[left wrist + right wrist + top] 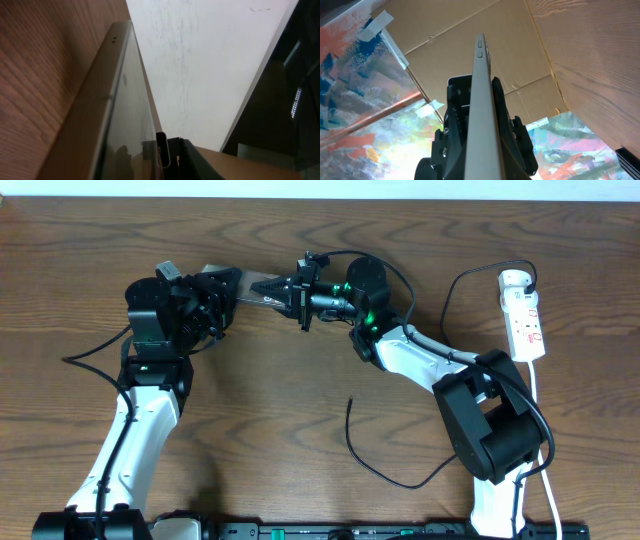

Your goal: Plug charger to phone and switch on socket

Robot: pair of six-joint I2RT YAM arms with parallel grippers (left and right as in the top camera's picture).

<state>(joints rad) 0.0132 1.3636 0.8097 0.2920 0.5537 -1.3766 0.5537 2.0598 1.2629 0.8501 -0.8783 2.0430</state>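
Clamps phone (250, 283) in right tool (290, 288) at 12 o'clock; cannot tell left tool (215, 295) hold; yet to plug charger (352, 425), switch socket (525, 320).

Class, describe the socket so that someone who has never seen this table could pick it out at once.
Start at the wooden table and go to its right edge, past the right arm. There lies the socket: a long white strip with red marks, slimmer than the bulky arm beside it.

The phone (265, 286) is between the left hand (228, 282) and right hand (290, 289), behind the tabletop's (300, 380) middle. The socket (524, 315) lies far right; the charger (375, 465) lies nearer the front.
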